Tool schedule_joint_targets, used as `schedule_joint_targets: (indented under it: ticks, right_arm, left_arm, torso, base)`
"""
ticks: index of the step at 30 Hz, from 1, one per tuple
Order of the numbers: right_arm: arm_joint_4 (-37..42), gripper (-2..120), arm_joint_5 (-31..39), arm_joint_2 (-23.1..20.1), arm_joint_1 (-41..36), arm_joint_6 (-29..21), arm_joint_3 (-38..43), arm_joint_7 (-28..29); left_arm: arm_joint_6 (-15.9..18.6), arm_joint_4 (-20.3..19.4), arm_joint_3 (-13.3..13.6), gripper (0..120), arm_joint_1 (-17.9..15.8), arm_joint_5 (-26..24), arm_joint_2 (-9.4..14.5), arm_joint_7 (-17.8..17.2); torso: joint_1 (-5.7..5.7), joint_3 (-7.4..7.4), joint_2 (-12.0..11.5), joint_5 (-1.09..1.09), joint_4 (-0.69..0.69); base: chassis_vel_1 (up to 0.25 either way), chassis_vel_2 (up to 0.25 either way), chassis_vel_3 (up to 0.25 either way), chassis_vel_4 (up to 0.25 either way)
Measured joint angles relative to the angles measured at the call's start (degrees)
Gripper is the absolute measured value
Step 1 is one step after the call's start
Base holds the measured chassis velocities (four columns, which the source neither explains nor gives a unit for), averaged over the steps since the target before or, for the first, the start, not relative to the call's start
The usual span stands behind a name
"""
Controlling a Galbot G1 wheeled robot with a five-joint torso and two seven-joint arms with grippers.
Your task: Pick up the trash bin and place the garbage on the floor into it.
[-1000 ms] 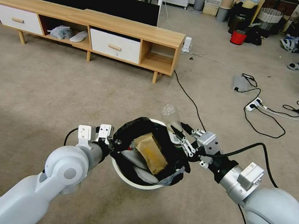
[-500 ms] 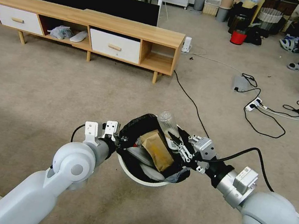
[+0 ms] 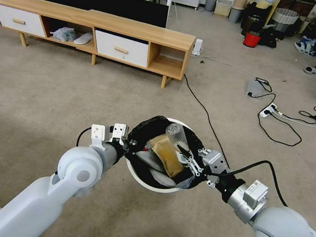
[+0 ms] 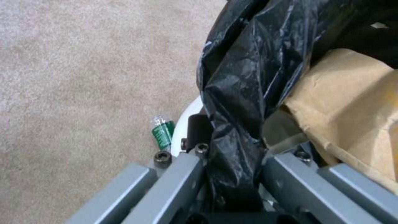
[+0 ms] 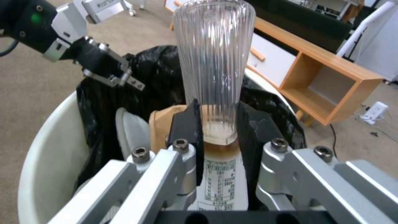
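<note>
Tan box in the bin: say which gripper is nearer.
Right. The right gripper, shut on the clear bottle, hangs just over the tan box; the left gripper clamps the trash bin rim, farther off.

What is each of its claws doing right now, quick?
Left gripper: closed on the trash bin's rim and black bag.
Right gripper: closed on a clear bottle, holding it over the bin.

My left fingers half buried in black bag folds. Clear bottle: cap end hidden below my right fingers. Bin interior partly covered by tan box; contents beneath unreadable
</note>
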Motion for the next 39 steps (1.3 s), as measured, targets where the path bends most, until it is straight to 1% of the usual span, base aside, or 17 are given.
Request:
schedule_joint_targets:
  ticks: [10,17,27,39]
  right_arm:
    - [-0.3,17,-0.1,0.0,0.1,-0.1,-0.6,0.0]
    - [-0.6,16,-0.5,-0.1,0.1,-0.2,-0.7,0.0]
    - [-1.9,16,-1.2,0.7,0.1,-0.2,-1.6,-0.1]
    - [-1.9,16,-1.2,1.0,0.9,-0.1,-1.7,-0.1]
  left_arm:
    - [-0.1,-0.4,-0.9,1,1.1,1.5,0.2,0.5]
    - [-0.2,-0.5,-1.4,1,1.1,2.0,0.1,0.8]
    - [-0.4,-2.2,-1.8,1,1.6,0.1,0.0,0.2]
    - [-0.5,-2.2,-1.9,1,2.0,0.1,-0.2,0.2]
  torso:
    - [0.00,0.00,0.0,0.00,0.00]
    - [0.00,0.00,0.0,0.00,0.00]
    - [0.00,-0.01,0.0,0.00,0.00]
    - [0.00,0.00,0.0,0.01,0.00]
  base:
    - [0.000,0.000,0.000,0.000]
    - [0.000,0.000,0.000,0.000]
    - [0.000,0.000,0.000,0.000]
    - [0.000,0.000,0.000,0.000]
